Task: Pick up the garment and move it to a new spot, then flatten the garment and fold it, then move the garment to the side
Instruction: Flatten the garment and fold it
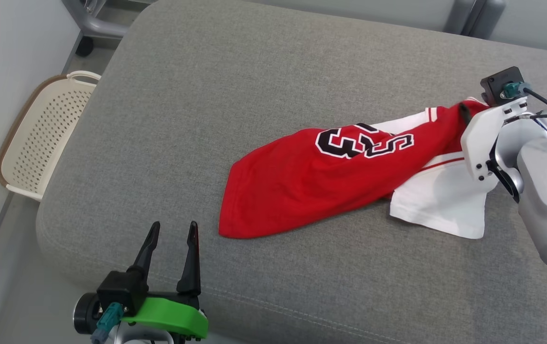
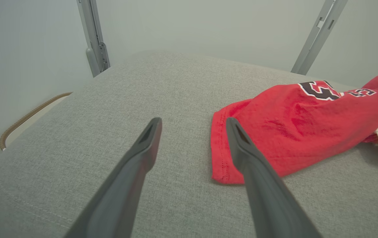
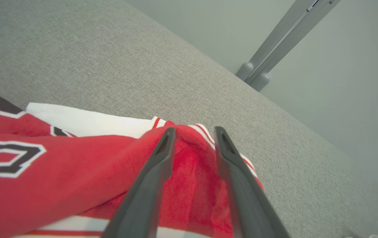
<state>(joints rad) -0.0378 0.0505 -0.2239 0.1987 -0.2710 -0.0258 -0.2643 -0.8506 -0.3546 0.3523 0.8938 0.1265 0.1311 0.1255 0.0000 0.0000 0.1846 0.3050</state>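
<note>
The garment (image 1: 311,186) is a red jersey with black-and-white numbers and white trimmed parts, lying bunched on the right half of the grey cushion (image 1: 235,86). Its upper right end rises in a ridge to my right gripper (image 1: 466,114). In the right wrist view the right gripper (image 3: 193,132) has its fingers apart, with red cloth (image 3: 43,185) lying between and under them. My left gripper (image 1: 174,224) stands open at the cushion's near left edge, holding nothing. In the left wrist view the left gripper (image 2: 192,120) points past the garment's red hem (image 2: 291,132), which lies just to its right.
A cream perforated basket (image 1: 39,138) stands on the floor left of the cushion, and its rim (image 2: 27,115) shows in the left wrist view. Grey metal frame legs (image 1: 96,24) stand behind the cushion. The cushion's left and far parts are bare.
</note>
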